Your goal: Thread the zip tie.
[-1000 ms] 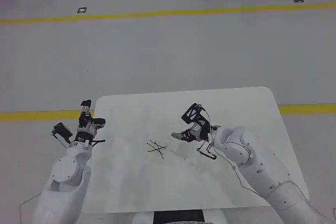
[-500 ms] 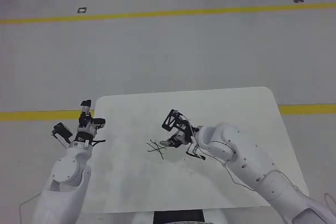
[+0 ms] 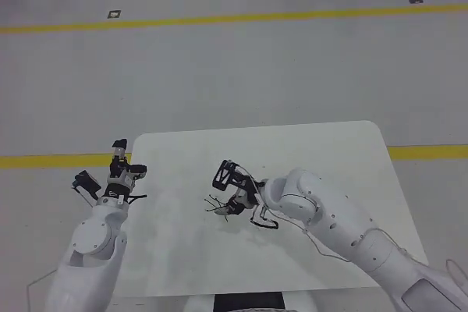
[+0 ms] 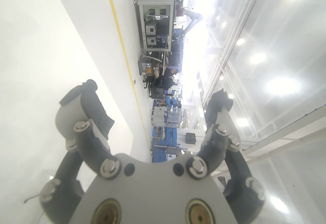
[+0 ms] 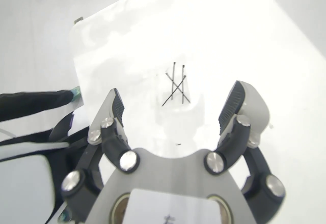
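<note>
Several black zip ties are lying crossed in a small heap on the white bench, just left of centre and a little below the middle of the top view. We are seeing the right tool hanging just to the right of the heap, its jaws spread wide and holding nothing. Near the left edge of the frame, beside the bench's left border, the left tool is sitting well apart from the ties, equally wide and empty.

From the left wrist, we are looking past the left tool, fully spread with nothing between its fingers, along the bench edge.

From the right wrist, the zip ties are showing between the ribbed pads of the right tool, lying beyond its tips and apart from them. The tool is gaping wide above the bench.
</note>
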`<state>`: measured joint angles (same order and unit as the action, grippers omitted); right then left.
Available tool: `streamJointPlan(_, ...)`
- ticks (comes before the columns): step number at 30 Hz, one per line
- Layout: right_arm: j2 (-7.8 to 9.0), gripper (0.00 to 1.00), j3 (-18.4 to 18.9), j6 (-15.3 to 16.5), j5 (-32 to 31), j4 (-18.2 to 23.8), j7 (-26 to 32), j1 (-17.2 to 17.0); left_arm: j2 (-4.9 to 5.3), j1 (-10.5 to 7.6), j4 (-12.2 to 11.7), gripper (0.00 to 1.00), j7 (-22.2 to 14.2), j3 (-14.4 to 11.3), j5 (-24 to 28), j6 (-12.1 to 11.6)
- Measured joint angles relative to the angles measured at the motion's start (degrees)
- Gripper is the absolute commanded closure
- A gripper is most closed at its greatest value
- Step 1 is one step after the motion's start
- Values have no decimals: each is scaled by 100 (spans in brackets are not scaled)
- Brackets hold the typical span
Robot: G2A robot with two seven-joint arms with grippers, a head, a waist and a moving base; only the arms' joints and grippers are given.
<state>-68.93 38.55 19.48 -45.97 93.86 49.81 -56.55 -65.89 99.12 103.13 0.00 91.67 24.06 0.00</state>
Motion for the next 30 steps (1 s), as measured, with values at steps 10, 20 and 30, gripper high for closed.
streamJointPlan(10, -273, 0, -705, 0, 859, -632, 508, 687, 0, 0, 0, 0, 0, 0, 0, 0)
streamJointPlan(20, -296, 0, -818, 0, 969, -586, 650, 695, 0, 0, 0, 0, 0, 0, 0, 0)
streamJointPlan(30, -544, 0, -1197, 0, 2811, -1312, 1302, 1266, 0, 0, 0, 0, 0, 0, 0, 0)
